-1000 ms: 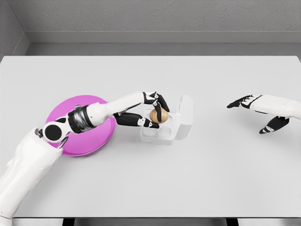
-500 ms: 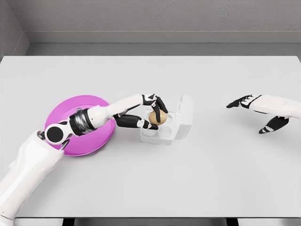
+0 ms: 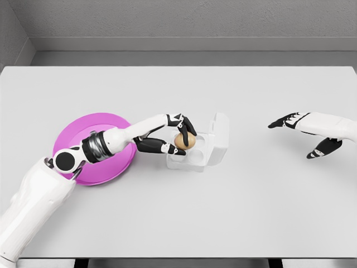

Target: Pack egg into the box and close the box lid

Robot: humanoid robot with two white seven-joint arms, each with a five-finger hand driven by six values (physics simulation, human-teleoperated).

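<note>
White table [image 3: 234, 212] fills the view; grey wall [image 3: 184, 19] behind; even, soft light.

My left arm crosses the plate's middle from 8 to 3 o'clock; my fingers [image 3: 184, 124] hide the egg's [image 3: 185, 141] top; the right forearm is cropped.

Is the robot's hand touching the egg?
Touching. In the head view the left hand has its dark fingers wrapped over the top and side of the egg, holding it at the open box.
</note>
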